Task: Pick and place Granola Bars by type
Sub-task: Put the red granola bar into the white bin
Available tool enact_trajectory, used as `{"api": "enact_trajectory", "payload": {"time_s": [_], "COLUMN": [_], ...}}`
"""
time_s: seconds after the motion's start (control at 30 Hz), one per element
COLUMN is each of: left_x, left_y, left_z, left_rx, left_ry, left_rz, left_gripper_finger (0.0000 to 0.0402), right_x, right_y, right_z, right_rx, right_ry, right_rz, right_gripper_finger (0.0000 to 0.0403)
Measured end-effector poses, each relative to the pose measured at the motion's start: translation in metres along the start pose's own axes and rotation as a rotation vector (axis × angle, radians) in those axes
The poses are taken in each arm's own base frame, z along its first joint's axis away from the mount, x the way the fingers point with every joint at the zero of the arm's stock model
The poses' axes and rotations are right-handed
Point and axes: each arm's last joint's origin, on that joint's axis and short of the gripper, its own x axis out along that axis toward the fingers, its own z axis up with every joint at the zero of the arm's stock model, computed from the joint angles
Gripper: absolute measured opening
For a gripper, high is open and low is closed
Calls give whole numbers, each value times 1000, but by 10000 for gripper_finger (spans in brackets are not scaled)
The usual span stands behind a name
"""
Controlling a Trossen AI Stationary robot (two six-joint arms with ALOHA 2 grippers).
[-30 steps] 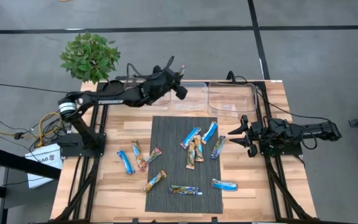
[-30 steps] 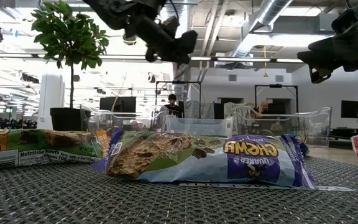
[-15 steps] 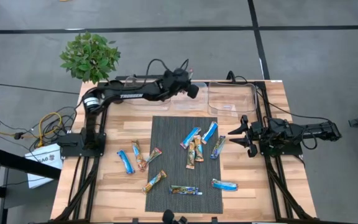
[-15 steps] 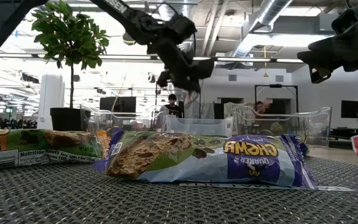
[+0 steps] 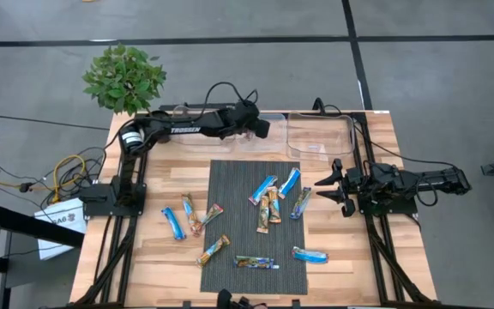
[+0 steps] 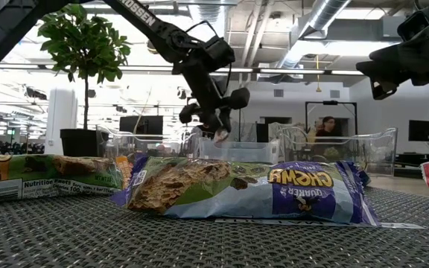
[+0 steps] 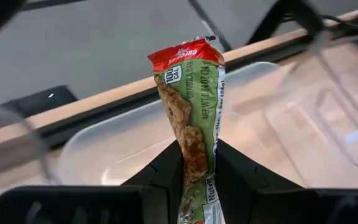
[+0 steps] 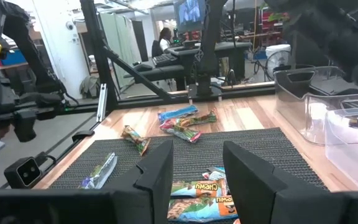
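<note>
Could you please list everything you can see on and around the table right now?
Table: one, light wood, under both arms.
Mat: one, dark grey, table centre.
Loose granola bars: about eleven, blue or tan multicoloured, on the mat and the wood to its left.
Held granola bar: one, green with a red end, over a bin.
Clear bins: at least two, transparent, along the far edge.
Plant: one, green, beyond the far-left corner.
People: at least two, in the room around the table.
Left end effector: shut on the held granola bar.
Right end effector: open, beside the mat's right edge.
</note>
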Motion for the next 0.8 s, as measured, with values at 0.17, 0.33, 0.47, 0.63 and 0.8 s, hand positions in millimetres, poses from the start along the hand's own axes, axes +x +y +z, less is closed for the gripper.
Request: {"api": "enact_trajectory", "payload": {"time_s": [0.17, 0.33, 0.47, 0.63, 0.8], "left_x": [1, 1, 1, 1, 1], "left_y": [6, 6, 6, 6, 6], "left_z": [-3, -3, -3, -3, -3], "left_rx": [-6, -14, -14, -14, 3], "left_ry": [38, 42, 43, 44, 45], "left_rz": [41, 51, 49, 50, 47], "left_gripper_finger": [75, 75, 75, 75, 91], "right_x": [0, 0, 0, 0, 0], "right_y": [0, 0, 0, 0, 0], "right_z": [0, 0, 0, 0, 0], "right_rx": [0, 0, 0, 0, 0], "right_ry": [0, 0, 0, 0, 0], "right_rz": [0, 0, 0, 0, 0], "right_gripper_finger": [133, 134, 133, 134, 133]}}
